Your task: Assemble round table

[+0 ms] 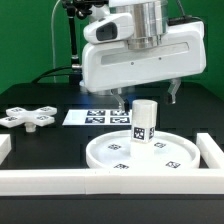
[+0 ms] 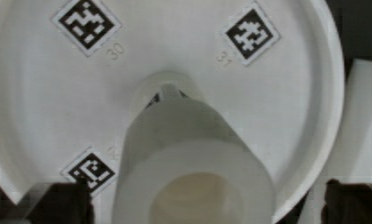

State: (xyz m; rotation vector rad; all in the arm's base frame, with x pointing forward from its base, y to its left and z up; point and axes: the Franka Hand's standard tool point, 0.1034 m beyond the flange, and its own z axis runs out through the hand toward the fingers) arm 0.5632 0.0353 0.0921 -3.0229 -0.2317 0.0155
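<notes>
The large rimmed round disc [image 1: 108, 152] lies flat near the table's front, tags facing up. The short cylinder leg [image 1: 145, 120] stands upright on its middle. My gripper [image 1: 148, 99] hangs straight over the leg, open wide, with its fingertips about level with the leg's top and one on either side. In the wrist view the leg [image 2: 197, 150] rises from the disc [image 2: 165, 60] toward the camera. My gripper [image 2: 204, 204] is open around the leg, dark fingers [image 2: 55, 203] apart from its sides. The cross-shaped base [image 1: 28, 117] lies on the table at the exterior view's left.
The marker board [image 1: 97, 117] lies flat behind the disc. Long white border rails run along the front [image 1: 60, 181] and up the exterior view's right [image 1: 212, 150]. A dark cable hangs behind the arm.
</notes>
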